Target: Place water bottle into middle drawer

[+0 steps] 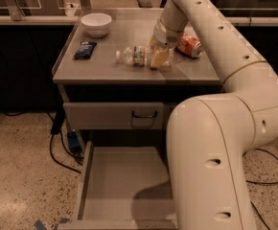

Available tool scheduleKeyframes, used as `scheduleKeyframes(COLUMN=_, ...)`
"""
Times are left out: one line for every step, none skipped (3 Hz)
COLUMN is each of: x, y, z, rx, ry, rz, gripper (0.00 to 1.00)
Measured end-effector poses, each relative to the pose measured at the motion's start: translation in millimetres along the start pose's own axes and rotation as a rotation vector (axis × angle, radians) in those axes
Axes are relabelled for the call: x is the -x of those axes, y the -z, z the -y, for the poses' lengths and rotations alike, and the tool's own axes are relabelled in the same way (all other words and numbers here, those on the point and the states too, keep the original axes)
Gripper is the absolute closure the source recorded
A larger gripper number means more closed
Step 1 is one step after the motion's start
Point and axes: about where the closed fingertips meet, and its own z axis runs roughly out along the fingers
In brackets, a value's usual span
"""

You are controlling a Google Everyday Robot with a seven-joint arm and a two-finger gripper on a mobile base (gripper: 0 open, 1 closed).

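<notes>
The water bottle (pixel 133 55) is clear with a white cap and a red-and-blue label band. It lies on its side on the cabinet top, cap pointing left. My gripper (pixel 158 58) is down at the bottle's right end, reaching in from the arm above. Its tan tip hides part of the bottle's body. The middle drawer (pixel 97 195) is pulled out below, wide and shallow with a bare grey floor. My arm's large white lower link covers the drawer's right part.
A red soda can (pixel 189 46) lies just right of the gripper. A white bowl (pixel 96 23) and a dark blue snack bag (pixel 85 49) sit on the left of the cabinet top (pixel 105 71). A shut drawer front with a dark handle (pixel 144 114) is above the open drawer. Cables lie on the floor.
</notes>
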Motion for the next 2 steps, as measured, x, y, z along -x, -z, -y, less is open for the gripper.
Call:
scheduleKeyframes(x=-0.2, y=-3.9, z=2.5, rx=-0.008, ry=0.003, rz=-0.001, gripper=1.00)
scheduleKeyframes(x=-1.1, y=-2.5, z=1.7, rx=-0.007, ry=0.006, rz=-0.003, gripper=1.00)
